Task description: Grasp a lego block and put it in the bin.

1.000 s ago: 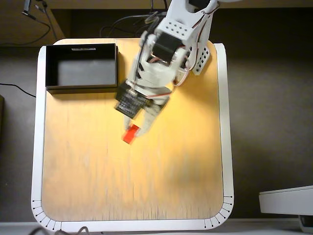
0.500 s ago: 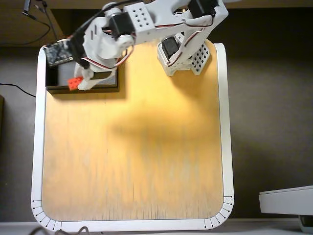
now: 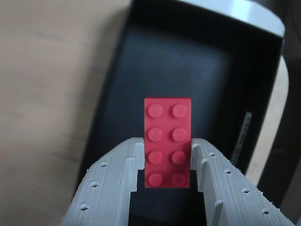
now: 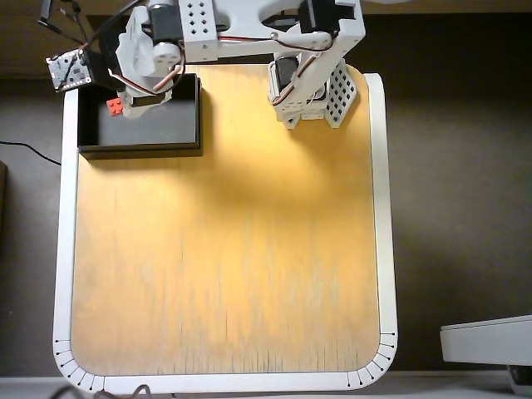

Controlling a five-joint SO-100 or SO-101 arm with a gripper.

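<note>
In the wrist view my gripper [image 3: 167, 157] is shut on the red lego block [image 3: 167, 141], its grey fingers [image 3: 115, 188] pressing both long sides. The brick's studs face the camera. It hangs over the dark grey floor of the black bin [image 3: 188, 66]. In the overhead view the gripper [image 4: 125, 104] holds the red brick [image 4: 115, 105] over the left part of the bin [image 4: 179, 137], which stands at the table's top left corner. The brick does not touch the floor.
The wooden table top [image 4: 224, 249] with a white rim spreads below the bin. The arm's base [image 4: 312, 87] stands at the top centre-right. A small circuit board [image 4: 66, 73] with wires sits left of the bin. A grey device [image 4: 486, 341] lies off the table, bottom right.
</note>
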